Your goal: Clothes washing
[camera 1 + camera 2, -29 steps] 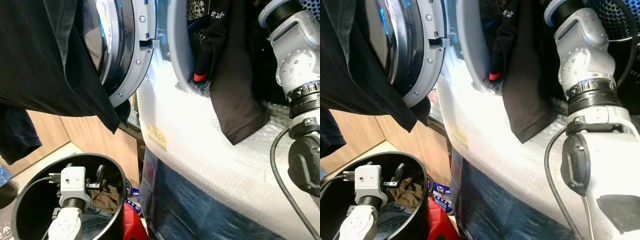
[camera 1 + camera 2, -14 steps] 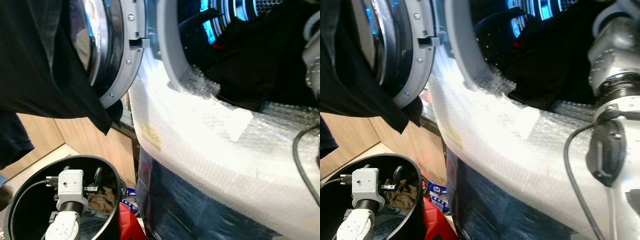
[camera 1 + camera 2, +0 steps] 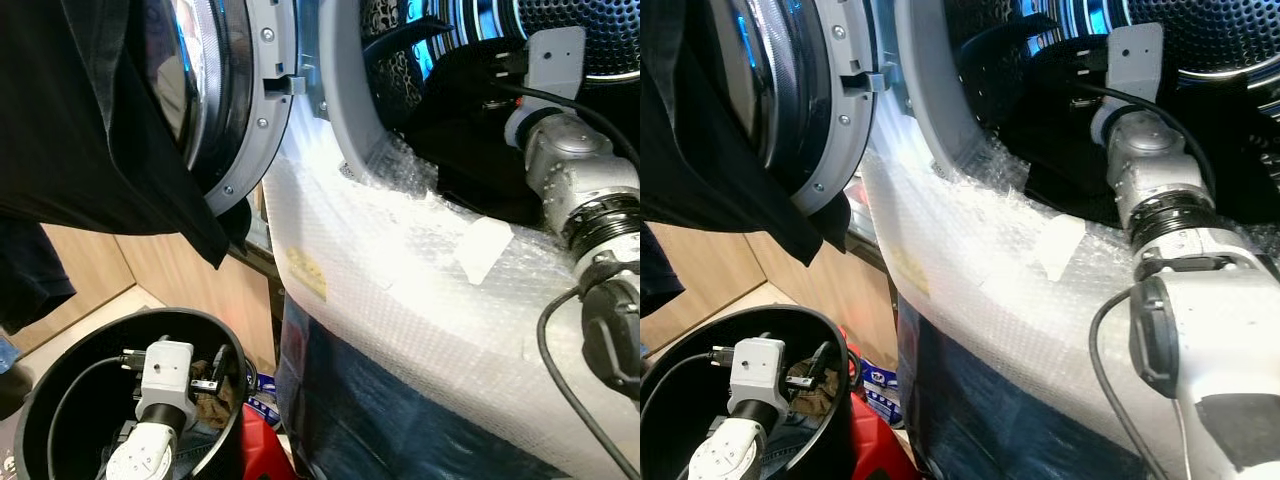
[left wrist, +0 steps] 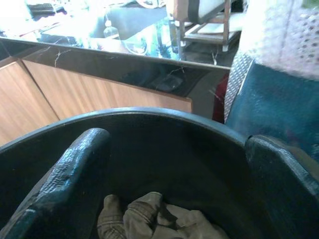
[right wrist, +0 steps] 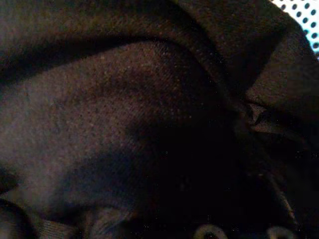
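Observation:
My left gripper [image 4: 174, 184] hangs open inside a black bucket [image 3: 140, 313] at the lower left. Its two fingers [image 4: 75, 169] stand wide apart above a crumpled tan garment [image 4: 149, 219] at the bucket's bottom, not touching it. My right arm [image 3: 575, 170] reaches through the washing machine's opening into the drum [image 3: 590, 40]. A black garment [image 3: 470, 130] lies bunched just inside the opening, against the arm's wrist. In the right wrist view dark cloth [image 5: 124, 109] sits close to the camera. A second black garment [image 3: 90, 120] drapes over the open washer door [image 3: 245, 110].
Bubble wrap [image 3: 400, 280] covers the washer's front, with a dark blue panel [image 3: 380, 420] below it. A wooden cabinet [image 3: 190, 280] stands behind the bucket. A red object [image 3: 262, 445] sits between the bucket and the washer.
The black garment that hung down over the drum's rim now lies inside the opening. My right arm has gone deeper into the drum. The left gripper stays in the bucket.

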You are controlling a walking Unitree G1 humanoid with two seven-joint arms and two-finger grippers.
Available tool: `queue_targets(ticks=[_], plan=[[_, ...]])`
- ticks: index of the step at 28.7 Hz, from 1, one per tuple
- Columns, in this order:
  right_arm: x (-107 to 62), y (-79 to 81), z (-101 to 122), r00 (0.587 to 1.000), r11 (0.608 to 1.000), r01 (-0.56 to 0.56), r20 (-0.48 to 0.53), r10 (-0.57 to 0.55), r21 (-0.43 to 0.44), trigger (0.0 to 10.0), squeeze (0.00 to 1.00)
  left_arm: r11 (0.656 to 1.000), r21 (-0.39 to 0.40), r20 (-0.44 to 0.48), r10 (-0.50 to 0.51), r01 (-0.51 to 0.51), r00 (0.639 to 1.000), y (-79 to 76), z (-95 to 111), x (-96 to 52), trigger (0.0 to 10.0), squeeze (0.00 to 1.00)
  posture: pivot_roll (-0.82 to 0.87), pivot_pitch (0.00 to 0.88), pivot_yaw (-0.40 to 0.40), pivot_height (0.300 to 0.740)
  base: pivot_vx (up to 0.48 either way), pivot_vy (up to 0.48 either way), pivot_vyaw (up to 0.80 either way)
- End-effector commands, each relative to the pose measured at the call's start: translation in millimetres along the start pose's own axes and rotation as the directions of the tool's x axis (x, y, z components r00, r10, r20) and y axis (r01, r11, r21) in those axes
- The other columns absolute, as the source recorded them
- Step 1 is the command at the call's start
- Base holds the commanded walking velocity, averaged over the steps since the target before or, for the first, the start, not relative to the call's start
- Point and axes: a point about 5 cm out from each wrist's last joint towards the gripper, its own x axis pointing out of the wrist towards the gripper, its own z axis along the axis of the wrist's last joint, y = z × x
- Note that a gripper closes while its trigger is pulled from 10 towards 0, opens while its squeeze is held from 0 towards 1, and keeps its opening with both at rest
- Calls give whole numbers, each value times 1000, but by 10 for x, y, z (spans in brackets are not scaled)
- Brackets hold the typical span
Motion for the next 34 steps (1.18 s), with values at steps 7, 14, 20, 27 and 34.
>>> queue_targets(ticks=[7,14,20,27,34], plan=[[-41,-277,257,995,996,84,51,-84,10,10000,1000,999,36,-13,-27,28,1000,-6,16,4,10000,0,179,0,16,740,0,0,0],[-83,-456,402,983,983,145,93,-156,113,10000,1000,998,49,3,-27,27,1000,24,70,26,10000,0,194,0,24,740,0,0,0],[-262,-966,699,905,902,314,192,-379,296,10000,1000,997,66,-7,-43,43,999,15,54,-11,10000,0,199,0,24,740,0,0,0],[-224,-845,696,929,942,248,219,-297,225,10000,1000,996,68,-11,-58,58,998,-6,48,-29,10000,0,191,5,29,740,0,0,0],[-84,-475,303,985,975,88,128,-115,203,10000,1000,995,68,-13,-73,73,997,-17,60,-28,10000,0,196,13,38,740,0,0,0]])
